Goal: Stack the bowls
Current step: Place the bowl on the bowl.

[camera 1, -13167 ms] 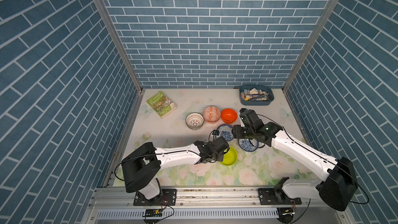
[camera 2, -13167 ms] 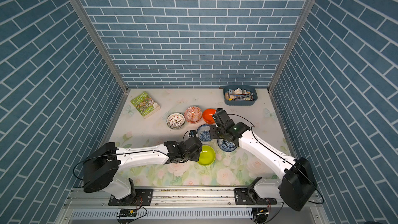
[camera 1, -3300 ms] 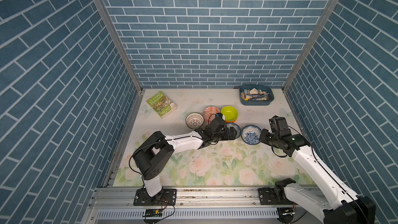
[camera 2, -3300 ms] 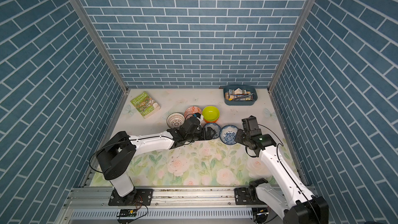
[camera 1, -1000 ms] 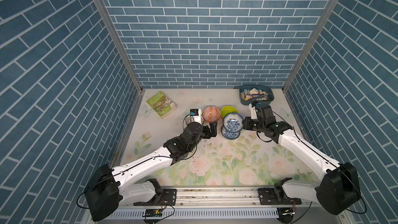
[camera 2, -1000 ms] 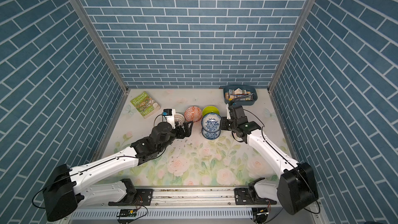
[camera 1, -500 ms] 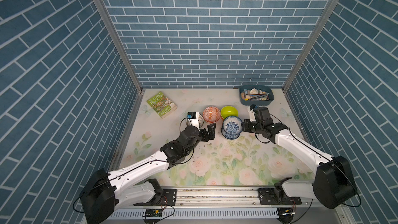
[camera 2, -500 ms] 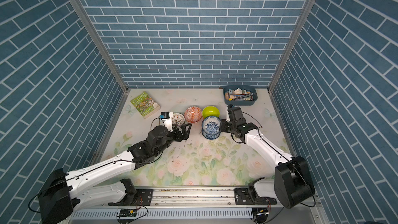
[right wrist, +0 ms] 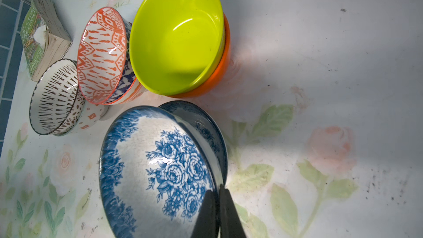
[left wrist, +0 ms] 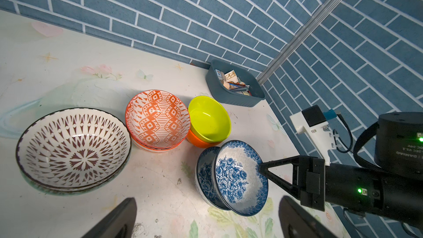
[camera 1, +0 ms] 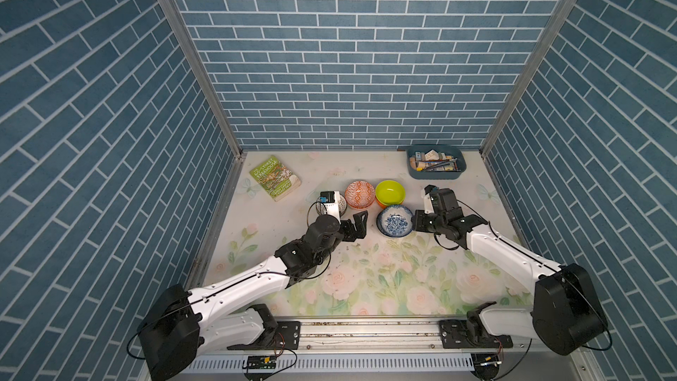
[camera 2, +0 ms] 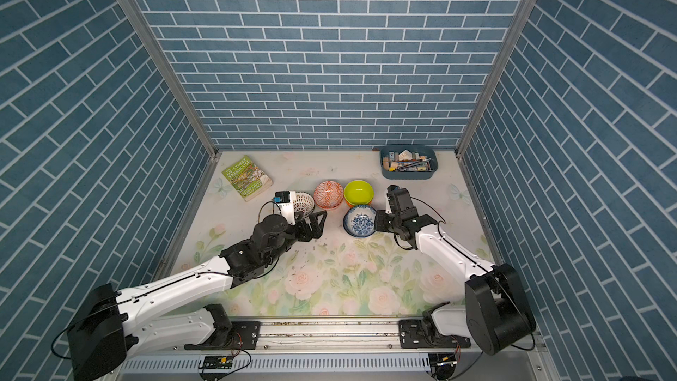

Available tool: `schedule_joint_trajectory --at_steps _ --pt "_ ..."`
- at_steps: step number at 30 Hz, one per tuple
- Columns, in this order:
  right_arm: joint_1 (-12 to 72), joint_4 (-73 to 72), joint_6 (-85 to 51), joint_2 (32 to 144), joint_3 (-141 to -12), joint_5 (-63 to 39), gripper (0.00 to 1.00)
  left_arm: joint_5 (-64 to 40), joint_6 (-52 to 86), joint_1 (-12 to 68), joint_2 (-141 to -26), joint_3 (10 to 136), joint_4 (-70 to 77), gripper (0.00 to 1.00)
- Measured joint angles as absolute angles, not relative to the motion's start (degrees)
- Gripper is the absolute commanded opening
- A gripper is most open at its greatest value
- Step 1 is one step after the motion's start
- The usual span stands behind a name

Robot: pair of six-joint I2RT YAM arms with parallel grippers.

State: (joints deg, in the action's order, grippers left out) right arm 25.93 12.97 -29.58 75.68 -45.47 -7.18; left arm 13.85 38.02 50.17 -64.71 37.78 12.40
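Note:
My right gripper is shut on the rim of a blue floral bowl, which is tilted and leans into a second blue floral bowl on the table. Both top views show the pair next to the right gripper. Behind them a lime green bowl sits in a plain orange bowl. An orange-and-white patterned bowl and a black-and-white lattice bowl each rest on another bowl. My left gripper hangs open to the left of the blue bowls, holding nothing.
A green book lies at the back left. A blue-grey tray of small items stands at the back right corner. Blue brick walls close in the table on three sides.
My right gripper has lowered the held blue floral bowl from just above the other blue bowl to leaning into it. The left arm has barely moved, still open.

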Motion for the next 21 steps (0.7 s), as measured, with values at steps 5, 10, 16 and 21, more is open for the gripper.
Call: schedule_joint_trajectory --at_steps 5,10,16,21 --pt "26.22 11.68 -29.63 77.14 -45.47 -6.83 0.00 13.87 38.02 50.17 -64.69 37.69 12.49 1.00" --pt "26.26 10.98 -29.71 78.81 -45.74 -6.44 0.00 13.91 38.02 50.17 -64.60 37.56 12.56 1.00" --pt "26.37 10.59 -29.74 80.07 -46.09 -5.98 0.00 14.28 38.06 50.17 -63.99 36.95 12.62 1.00" --pt "26.61 10.15 -29.76 80.64 -46.11 -5.74 0.00 14.74 38.09 50.17 -63.29 35.86 12.56 1.00"
